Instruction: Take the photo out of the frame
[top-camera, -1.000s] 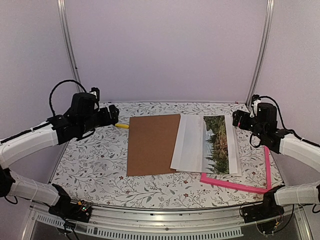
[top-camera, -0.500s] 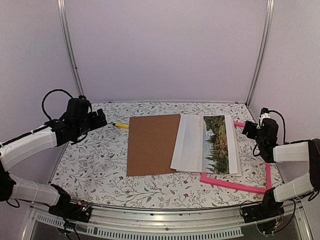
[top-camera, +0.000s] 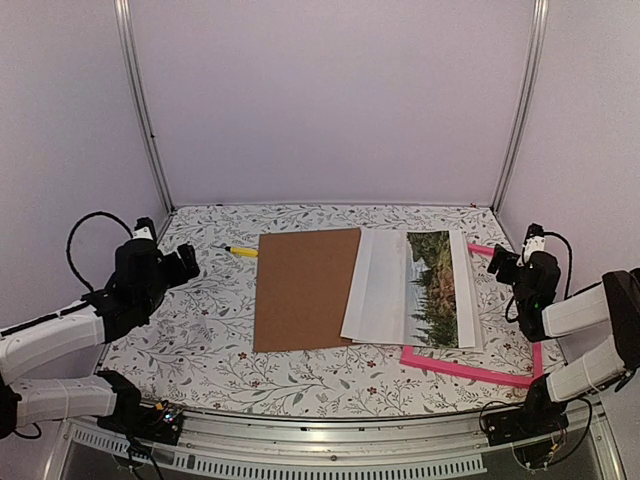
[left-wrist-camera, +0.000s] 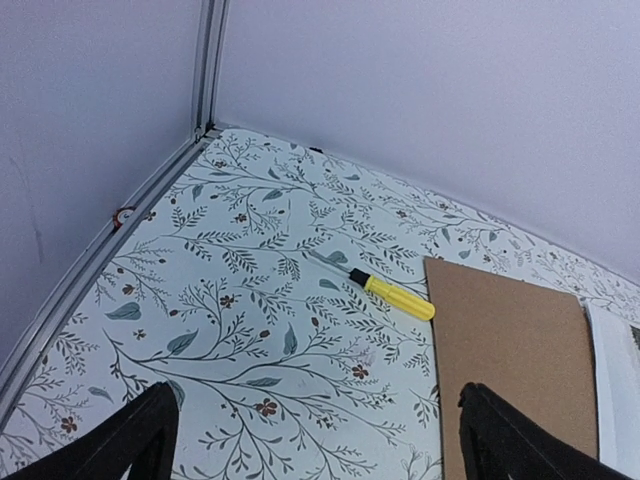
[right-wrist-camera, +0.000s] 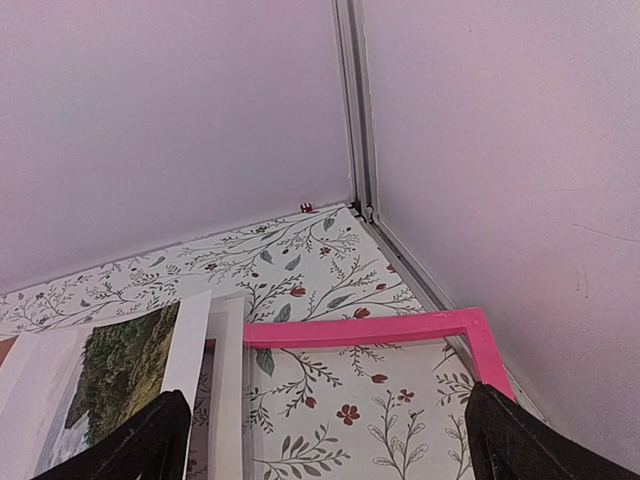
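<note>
The photo (top-camera: 432, 290), dark trees under a pale sky with a wide white border, lies flat right of the table's middle. It overlaps the left part of the pink frame (top-camera: 470, 369), whose near and right sides stick out from under it. In the right wrist view the photo (right-wrist-camera: 122, 368) sits at the left and the frame's far bar (right-wrist-camera: 360, 329) runs across. My right gripper (top-camera: 497, 262) hovers open beside the frame's far right corner, holding nothing; its fingertips (right-wrist-camera: 522, 446) stand far apart. My left gripper (top-camera: 186, 262) is open at the far left, away from both.
A plain brown backing board (top-camera: 303, 288) lies left of the photo, touching its white edge. A yellow-handled screwdriver (top-camera: 241, 251) lies by the board's far left corner, also seen as the screwdriver (left-wrist-camera: 398, 297) from the left wrist. A second white sheet edge (right-wrist-camera: 226, 380) shows beside the photo. Walls enclose the table.
Both arms have drawn back and down toward the near side corners, the left gripper going left, the right gripper going right. The photo, frame and board have stayed put.
</note>
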